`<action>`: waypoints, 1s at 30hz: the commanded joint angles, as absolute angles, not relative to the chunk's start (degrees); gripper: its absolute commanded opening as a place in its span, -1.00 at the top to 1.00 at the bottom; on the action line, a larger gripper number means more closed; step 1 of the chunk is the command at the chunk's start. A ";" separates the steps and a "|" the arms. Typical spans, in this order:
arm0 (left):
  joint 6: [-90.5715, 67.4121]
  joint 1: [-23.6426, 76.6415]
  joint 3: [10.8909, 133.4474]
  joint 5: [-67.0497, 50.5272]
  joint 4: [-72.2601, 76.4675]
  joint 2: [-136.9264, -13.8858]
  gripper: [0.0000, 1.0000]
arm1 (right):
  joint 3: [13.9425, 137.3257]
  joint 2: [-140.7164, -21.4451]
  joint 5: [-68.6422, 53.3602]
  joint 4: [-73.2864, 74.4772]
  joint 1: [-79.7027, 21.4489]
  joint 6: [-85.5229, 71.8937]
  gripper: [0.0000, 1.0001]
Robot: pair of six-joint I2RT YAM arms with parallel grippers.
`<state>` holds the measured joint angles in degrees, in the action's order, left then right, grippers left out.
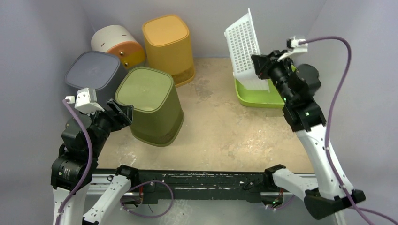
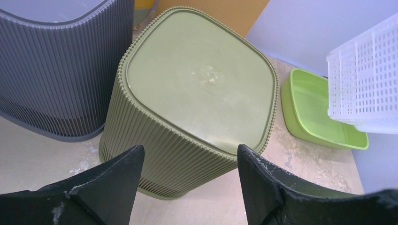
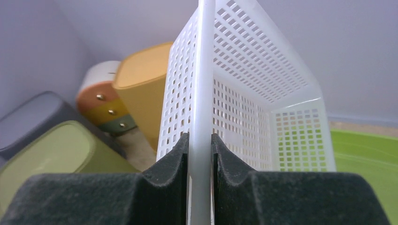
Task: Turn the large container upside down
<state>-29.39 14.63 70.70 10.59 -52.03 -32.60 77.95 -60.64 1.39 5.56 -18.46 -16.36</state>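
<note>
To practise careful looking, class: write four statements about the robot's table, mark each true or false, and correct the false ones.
1. The right gripper is shut on the rim of the white basket. True.
2. The left gripper holds the olive bin. False: it is open, gripping nothing.
3. The white basket lies flat in the green tray. False: it is tipped steeply up over the tray.
4. The olive bin stands bottom up. True.
</note>
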 commanded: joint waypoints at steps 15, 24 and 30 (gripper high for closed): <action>-29.54 14.33 72.46 10.23 -51.22 -32.74 -0.40 | 44.99 -36.04 -15.88 -22.20 -18.55 -51.72 1.00; -29.40 14.33 71.04 10.38 -51.02 -32.16 -0.40 | 30.75 -20.92 -3.89 -22.96 -18.54 -66.38 1.00; -29.36 14.31 70.85 10.25 -51.06 -31.92 -0.40 | 25.02 -17.18 1.42 -11.78 -18.55 -67.87 1.00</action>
<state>-29.36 14.63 71.22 10.63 -52.42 -32.53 27.05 -19.07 -4.93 -13.93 -18.44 -64.03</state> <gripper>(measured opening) 0.696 0.192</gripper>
